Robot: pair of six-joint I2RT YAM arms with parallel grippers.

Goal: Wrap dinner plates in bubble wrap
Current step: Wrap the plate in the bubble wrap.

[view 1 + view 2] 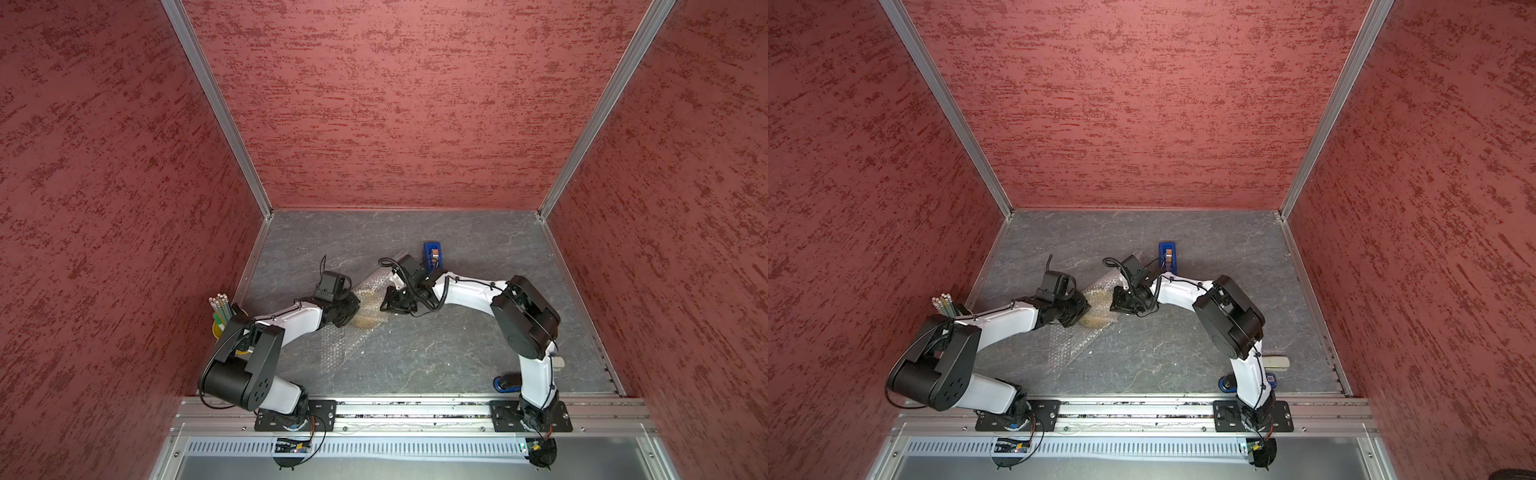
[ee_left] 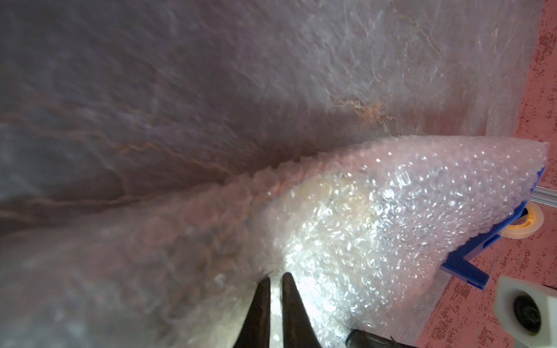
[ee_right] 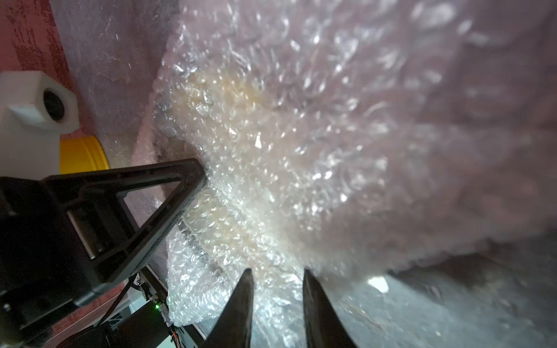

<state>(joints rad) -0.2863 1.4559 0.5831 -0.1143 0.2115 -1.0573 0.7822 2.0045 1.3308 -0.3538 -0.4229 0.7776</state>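
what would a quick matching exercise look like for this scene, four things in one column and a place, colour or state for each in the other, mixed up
Things:
1 plate
2 tape dispenser
3 pencil cup
4 right claw

Descriptions:
a jaws apart
b blue
c under the bubble wrap
d beside the left arm

Pairs: 1-c, 2-b, 3-d, 4-a

Top views evenly lit, sharp; wrist views blurred, with white glare on bubble wrap point(image 2: 331, 241).
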